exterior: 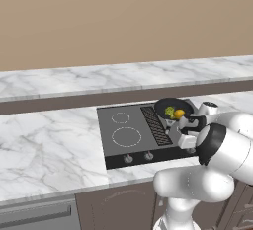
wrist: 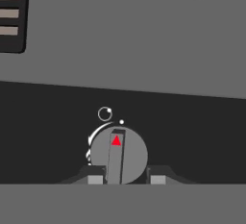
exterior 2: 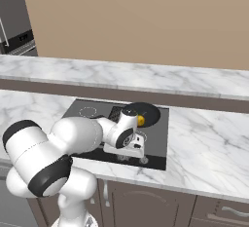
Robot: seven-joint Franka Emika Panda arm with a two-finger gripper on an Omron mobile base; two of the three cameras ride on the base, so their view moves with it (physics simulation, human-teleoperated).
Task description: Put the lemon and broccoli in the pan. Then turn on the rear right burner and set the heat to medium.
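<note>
The black pan (exterior: 174, 106) sits on the rear right burner of the cooktop (exterior: 114, 144). The green broccoli (exterior: 169, 111) and the yellow lemon (exterior: 180, 113) lie inside it. From the right base view, the lemon (exterior 2: 141, 120) peeks out in the pan (exterior 2: 148, 112) behind my wrist. My gripper (wrist: 127, 180) is down at the front control strip, open around the bar of a round grey stove knob (wrist: 118, 153). One fingertip (wrist: 95, 180) stands on each side of the knob's bar. A red triangle on the knob's bar points toward the small ring mark above it.
Two more knobs (exterior: 128, 159) (exterior: 148, 155) sit to the left on the control strip, and one knob (exterior 2: 144, 160) to the right of my hand. A dark vent grille (exterior: 155, 124) runs down the cooktop's middle. Marble counter (exterior: 44, 145) surrounds the stove.
</note>
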